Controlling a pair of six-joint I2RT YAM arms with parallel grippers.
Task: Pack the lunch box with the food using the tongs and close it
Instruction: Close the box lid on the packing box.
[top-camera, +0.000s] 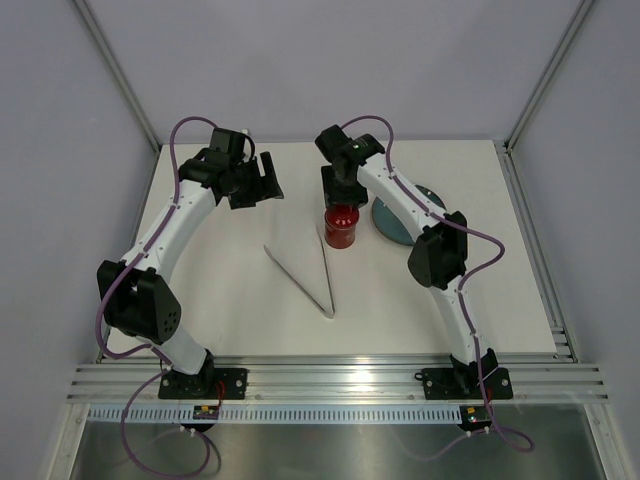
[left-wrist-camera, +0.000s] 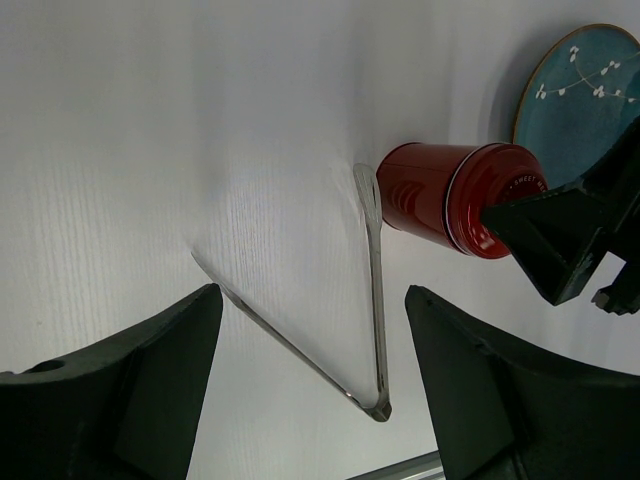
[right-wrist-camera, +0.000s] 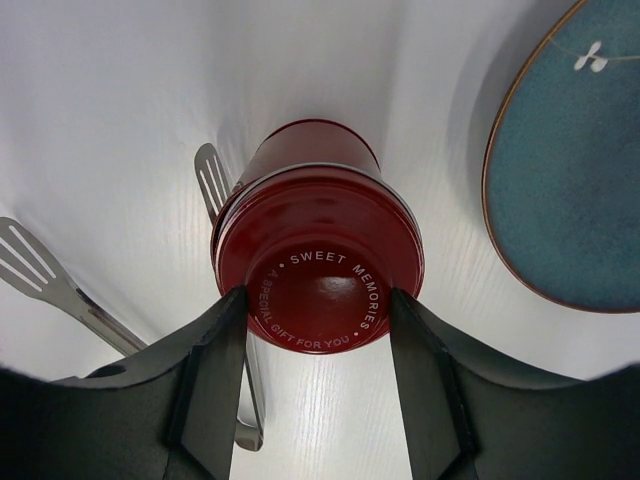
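Near the middle of the surface (top-camera: 230, 300) the lunch box (top-camera: 340, 228) stands upright with its lid (right-wrist-camera: 318, 270) on, and the right hand (right-wrist-camera: 316, 295) is closed on that lid from above. The plate (right-wrist-camera: 580, 180) lies just to its right (close, apart). The tongs (top-camera: 298, 282) lie flat on its left, one tip beside its base. The left hand (left-wrist-camera: 312, 292) hangs wide open and holds nothing, back-left, with bare surface beneath.

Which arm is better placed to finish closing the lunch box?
Right. The right end effector grips the red lid sitting on the lunch box. The left end effector hangs open off to the side, holding nothing.
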